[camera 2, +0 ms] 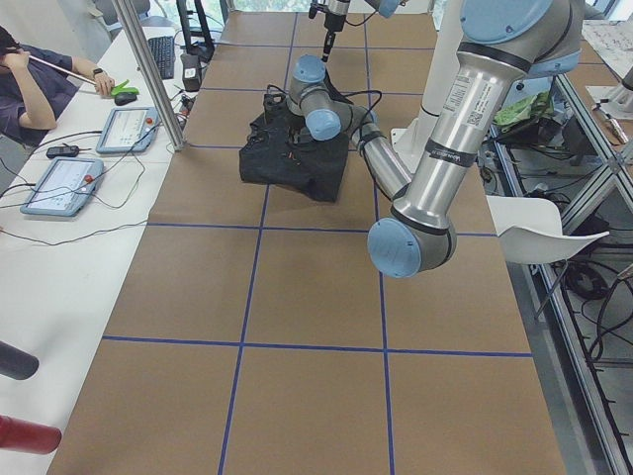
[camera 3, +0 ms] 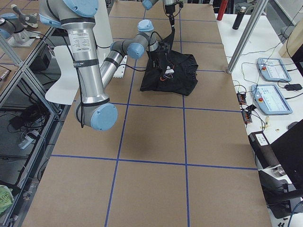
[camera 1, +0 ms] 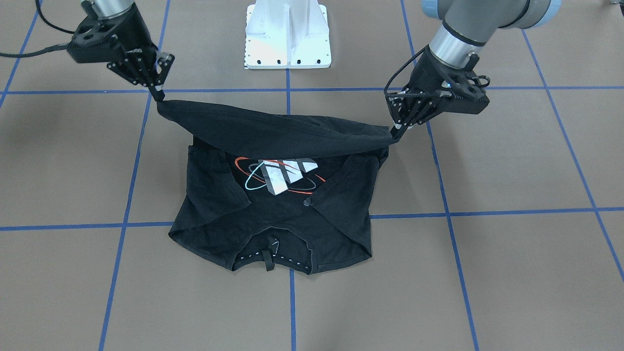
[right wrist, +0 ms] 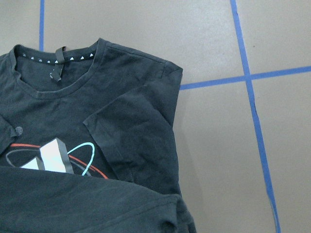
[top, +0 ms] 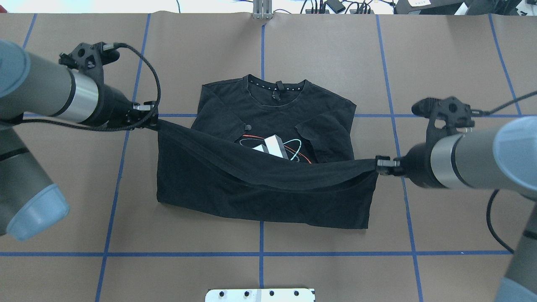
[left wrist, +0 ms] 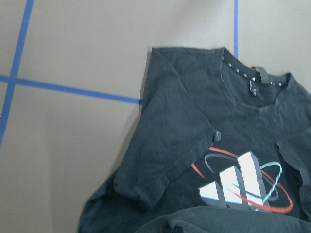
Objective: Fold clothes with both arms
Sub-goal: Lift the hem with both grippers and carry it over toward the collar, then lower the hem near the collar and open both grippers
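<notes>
The black T-shirt (camera 1: 273,219) lies print up on the brown table, collar away from the robot, both sleeves folded in over the chest. Its grey-white block print (top: 275,147) still shows. My left gripper (top: 155,121) is shut on one corner of the hem, and my right gripper (top: 379,164) is shut on the other. The hem (top: 268,167) hangs taut between them, lifted over the shirt's lower half with the plain black reverse showing. In the front-facing view the left gripper (camera 1: 397,129) is on the right and the right gripper (camera 1: 158,95) on the left. Both wrist views show the collar and print (left wrist: 243,184) (right wrist: 53,158).
The white pedestal base (camera 1: 287,36) stands at the robot's side of the table. Blue tape lines (top: 261,235) grid the brown surface. A side table with tablets (camera 2: 59,183) and a seated person (camera 2: 30,74) runs along the far side; posts (camera 3: 244,40) stand there.
</notes>
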Controlling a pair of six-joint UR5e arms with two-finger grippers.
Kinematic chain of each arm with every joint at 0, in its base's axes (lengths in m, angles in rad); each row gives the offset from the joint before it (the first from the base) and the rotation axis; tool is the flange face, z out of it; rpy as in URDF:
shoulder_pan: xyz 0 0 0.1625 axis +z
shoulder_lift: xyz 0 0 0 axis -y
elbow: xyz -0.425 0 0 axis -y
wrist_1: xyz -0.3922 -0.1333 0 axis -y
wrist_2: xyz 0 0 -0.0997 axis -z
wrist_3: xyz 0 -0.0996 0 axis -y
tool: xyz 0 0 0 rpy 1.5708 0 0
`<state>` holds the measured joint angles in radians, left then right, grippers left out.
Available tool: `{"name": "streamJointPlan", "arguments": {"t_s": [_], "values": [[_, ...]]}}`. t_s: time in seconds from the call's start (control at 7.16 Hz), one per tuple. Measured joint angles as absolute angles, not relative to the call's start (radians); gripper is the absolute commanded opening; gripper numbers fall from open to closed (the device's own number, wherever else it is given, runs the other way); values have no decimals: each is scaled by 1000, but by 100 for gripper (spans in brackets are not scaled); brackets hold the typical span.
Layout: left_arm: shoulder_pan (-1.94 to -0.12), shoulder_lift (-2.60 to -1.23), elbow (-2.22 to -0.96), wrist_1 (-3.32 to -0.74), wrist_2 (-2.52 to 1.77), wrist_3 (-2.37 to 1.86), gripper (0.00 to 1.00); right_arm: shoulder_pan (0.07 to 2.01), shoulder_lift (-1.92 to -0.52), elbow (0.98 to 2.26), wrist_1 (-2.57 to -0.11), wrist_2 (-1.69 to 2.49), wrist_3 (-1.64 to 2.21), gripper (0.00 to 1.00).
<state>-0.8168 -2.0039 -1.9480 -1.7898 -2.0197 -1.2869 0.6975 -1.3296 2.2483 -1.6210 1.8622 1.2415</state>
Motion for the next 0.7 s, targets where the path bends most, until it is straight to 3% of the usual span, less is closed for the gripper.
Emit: {"name": "streamJointPlan", "arguments": {"t_s": [0.7], "values": [[-853,-2149,-1695,-1829,-1972,-1220,0,823,-1143,1939,-1614,1908,1133,0]]}}
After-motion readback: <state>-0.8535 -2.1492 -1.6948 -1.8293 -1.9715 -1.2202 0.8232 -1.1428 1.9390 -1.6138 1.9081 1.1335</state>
